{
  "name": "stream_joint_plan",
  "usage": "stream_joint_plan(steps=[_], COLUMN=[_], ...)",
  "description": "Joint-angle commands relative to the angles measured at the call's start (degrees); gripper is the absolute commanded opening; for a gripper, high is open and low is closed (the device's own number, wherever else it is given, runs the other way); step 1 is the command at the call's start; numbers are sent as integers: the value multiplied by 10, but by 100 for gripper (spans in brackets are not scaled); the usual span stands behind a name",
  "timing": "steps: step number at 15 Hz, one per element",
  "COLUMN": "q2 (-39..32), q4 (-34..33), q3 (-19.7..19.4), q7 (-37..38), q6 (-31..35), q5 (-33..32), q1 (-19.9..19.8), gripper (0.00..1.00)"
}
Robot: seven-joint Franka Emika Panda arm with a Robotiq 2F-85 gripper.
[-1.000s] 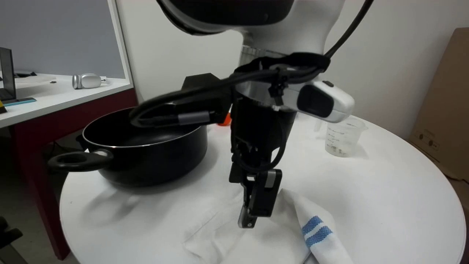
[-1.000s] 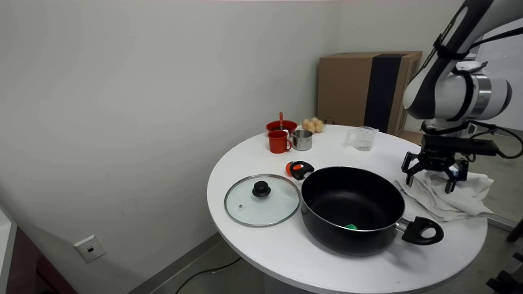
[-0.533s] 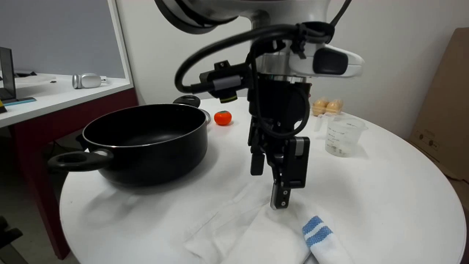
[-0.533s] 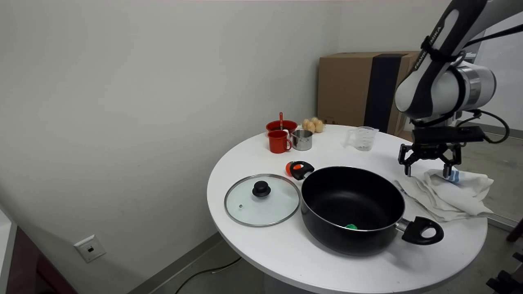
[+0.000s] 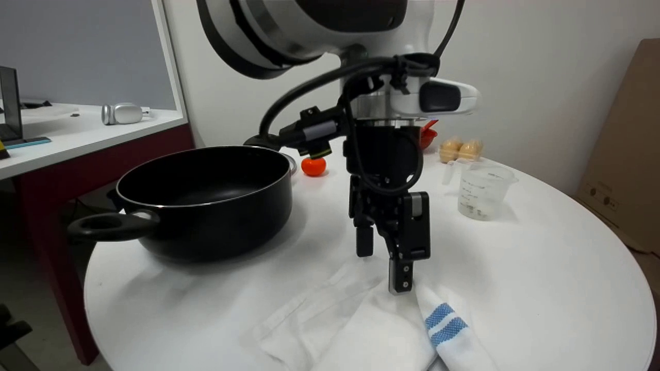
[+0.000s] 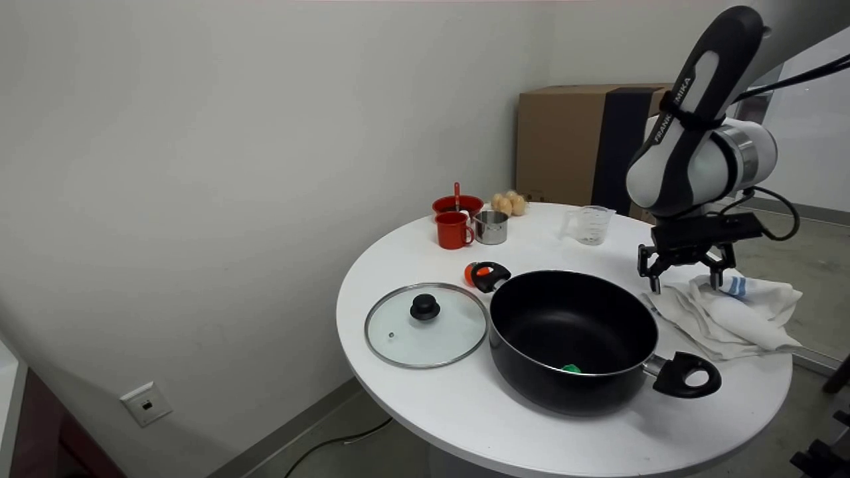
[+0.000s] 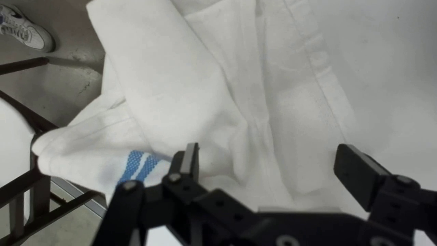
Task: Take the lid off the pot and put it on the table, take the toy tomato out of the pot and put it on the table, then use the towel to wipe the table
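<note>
Towel (image 7: 198, 102) of white cloth with two blue stripes lies rumpled on the round white counter (image 6: 531, 252), one side reaching its edge. Your black two-fingered gripper (image 7: 268, 152) stands spread wide over the folds, holding nothing; whether it touches them is unclear. Close too high and you would probably pinch one thin layer, which could slip out mid-wipe. Sweeping towards the large, shallow black pot (image 6: 571, 397) risks catching its loop handle (image 6: 671, 378).
</note>
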State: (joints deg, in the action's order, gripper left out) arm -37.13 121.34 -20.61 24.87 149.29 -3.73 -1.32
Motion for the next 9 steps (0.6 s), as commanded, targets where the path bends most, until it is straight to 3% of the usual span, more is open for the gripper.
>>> stream_joint_plan(steps=[1, 3, 9], q2=[-15, -19, -25], q4=[3, 8, 19], q3=[-10, -6, -4], q7=[13, 7, 2], q6=[29, 40, 68], q5=[-12, -4, 8], q1=[16, 13, 9], gripper=[72, 69, 23])
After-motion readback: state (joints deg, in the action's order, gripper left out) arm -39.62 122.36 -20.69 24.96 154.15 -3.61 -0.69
